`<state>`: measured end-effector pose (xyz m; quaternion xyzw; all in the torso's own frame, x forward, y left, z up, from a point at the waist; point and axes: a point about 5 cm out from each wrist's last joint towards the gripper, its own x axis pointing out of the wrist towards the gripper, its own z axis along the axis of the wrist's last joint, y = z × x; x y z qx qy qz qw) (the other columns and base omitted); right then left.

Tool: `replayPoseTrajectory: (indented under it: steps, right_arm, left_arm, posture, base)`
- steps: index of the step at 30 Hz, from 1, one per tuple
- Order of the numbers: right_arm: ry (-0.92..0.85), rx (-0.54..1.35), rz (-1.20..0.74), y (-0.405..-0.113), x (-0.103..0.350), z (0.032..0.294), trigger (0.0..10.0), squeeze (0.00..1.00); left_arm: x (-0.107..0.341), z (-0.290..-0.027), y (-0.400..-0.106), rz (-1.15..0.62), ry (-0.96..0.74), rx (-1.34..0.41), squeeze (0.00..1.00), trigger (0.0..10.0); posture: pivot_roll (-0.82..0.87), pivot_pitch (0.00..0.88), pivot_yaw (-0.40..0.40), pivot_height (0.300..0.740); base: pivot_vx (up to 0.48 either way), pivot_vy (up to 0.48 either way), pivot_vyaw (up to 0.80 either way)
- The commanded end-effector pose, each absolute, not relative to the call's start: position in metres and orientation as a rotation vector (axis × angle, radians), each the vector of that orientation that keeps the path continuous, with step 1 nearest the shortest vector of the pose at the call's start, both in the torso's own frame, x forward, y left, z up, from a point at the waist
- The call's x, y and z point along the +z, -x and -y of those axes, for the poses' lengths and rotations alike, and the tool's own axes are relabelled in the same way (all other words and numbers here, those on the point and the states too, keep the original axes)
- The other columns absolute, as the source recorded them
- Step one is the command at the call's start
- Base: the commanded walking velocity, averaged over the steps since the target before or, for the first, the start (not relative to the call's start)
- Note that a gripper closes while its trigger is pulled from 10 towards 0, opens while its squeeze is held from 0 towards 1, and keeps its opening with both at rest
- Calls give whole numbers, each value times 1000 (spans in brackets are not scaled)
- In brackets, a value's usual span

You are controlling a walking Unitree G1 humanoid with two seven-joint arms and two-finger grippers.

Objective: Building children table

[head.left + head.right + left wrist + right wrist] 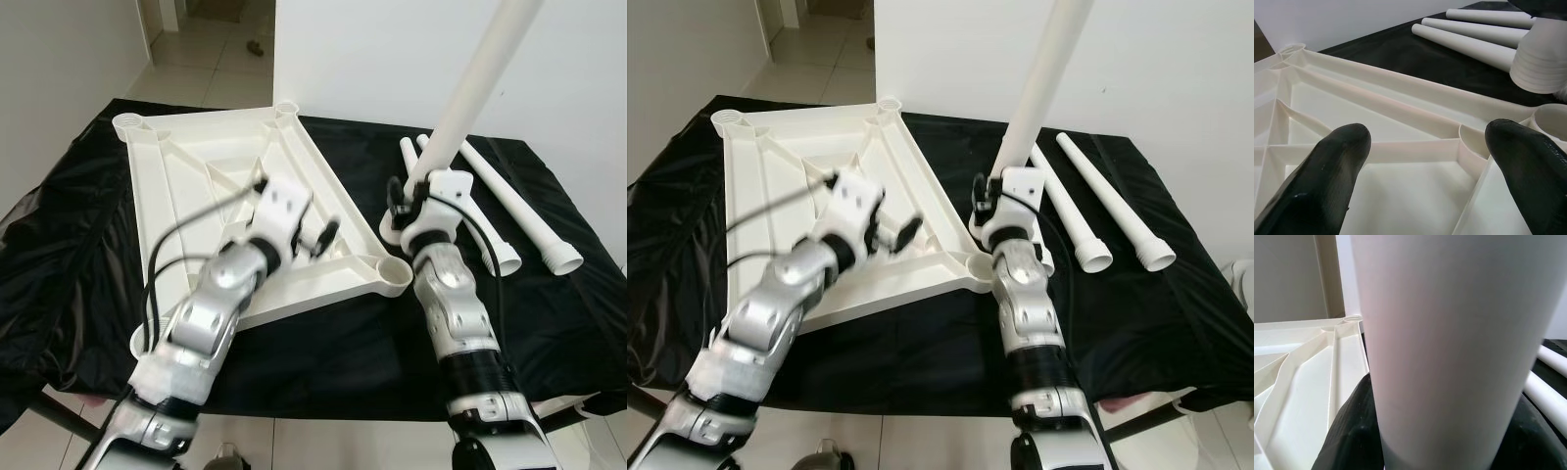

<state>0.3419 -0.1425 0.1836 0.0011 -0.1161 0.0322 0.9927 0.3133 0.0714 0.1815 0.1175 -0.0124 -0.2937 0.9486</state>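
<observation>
Three legs (509,211) lie loose on the black cloth (78,245), to the outer side of the right gripper (423,196). That gripper is clamped on a fourth leg (470,93), held upright and leaning slightly, its wide foot end down just beside the near right corner socket (390,272) of the tabletop (176,186). The tabletop lies upside down, ribs showing, on the cloth.

The left gripper (318,238) hovers over the ribbed underside, fingers (1332,161) spread apart with nothing between them; the corner socket lies ahead of it and towards the right gripper.

Step in hand, by my judgement: fitting the first leg into a corner socket. No socket in view carries a leg, so the job is at an early stage.

Next move calls for shifting the leg's end over the socket mouth, squaring it upright and pressing down. The free gripper would do well to steady the tabletop rim, since it may slide on the cloth.
</observation>
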Motion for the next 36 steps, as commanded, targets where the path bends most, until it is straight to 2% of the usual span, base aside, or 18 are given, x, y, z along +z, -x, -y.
replayPoseTrajectory:
  steps: [1,13,26,36]
  right_arm:
    - [4,84,256,-340,188,143,10000,0]
    - [87,160,201,-321,170,154,10000,0]
    - [49,231,150,-315,152,145,10000,0]
    - [44,276,174,-323,156,141,10000,0]
  left_arm:
    - [183,-65,-309,65,-246,-635,0,10000]
    - [190,-58,-282,113,-199,-842,0,10000]
    - [194,-59,-275,118,-187,-888,0,10000]
    - [185,-58,-266,63,-216,-941,0,10000]
  posture:
    - [80,22,-65,740]
    - [79,52,-68,740]
    - [84,67,-60,740]
    - [96,68,-62,740]
  base:
    - [0,0,0]
    - [0,0,0]
    - [0,0,0]
    - [0,0,0]
